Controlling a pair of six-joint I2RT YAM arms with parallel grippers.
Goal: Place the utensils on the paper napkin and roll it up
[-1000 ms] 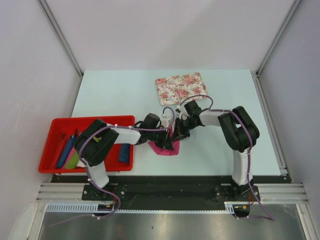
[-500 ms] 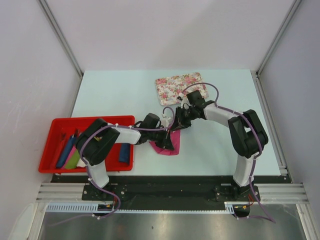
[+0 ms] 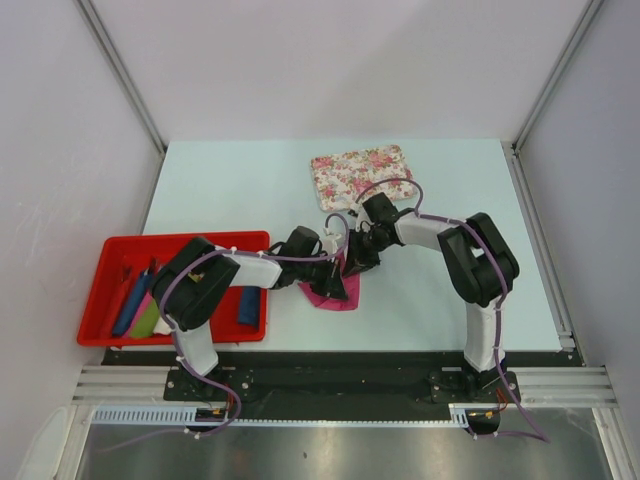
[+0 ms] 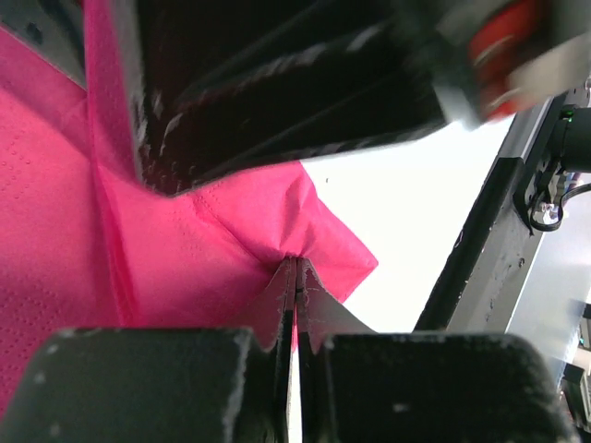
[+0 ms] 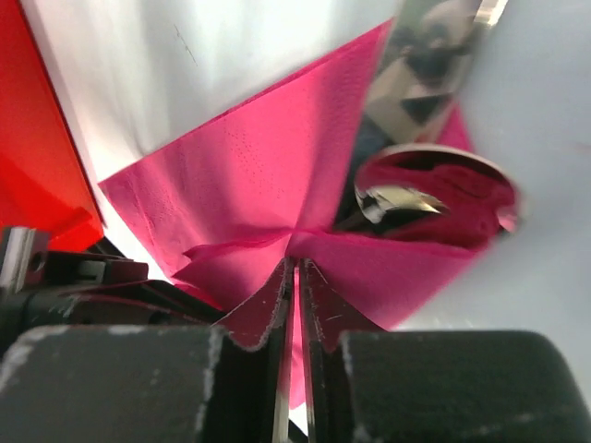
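Currently pinched shut on paper napkin (image 3: pixel 323 296) folds: left gripper (image 4: pixel 295 277), right gripper (image 5: pixel 295 272). Lying by table's (image 3: pixel 250 190) near edge (beside red tray (image 3: pixel 180 238)), utensils (image 5: pixel 434 198) on top.

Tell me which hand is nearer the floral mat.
Right. The right hand pinches the paper napkin just on the near side of the floral mat; the left hand grips the napkin's nearer part, farther from the mat.
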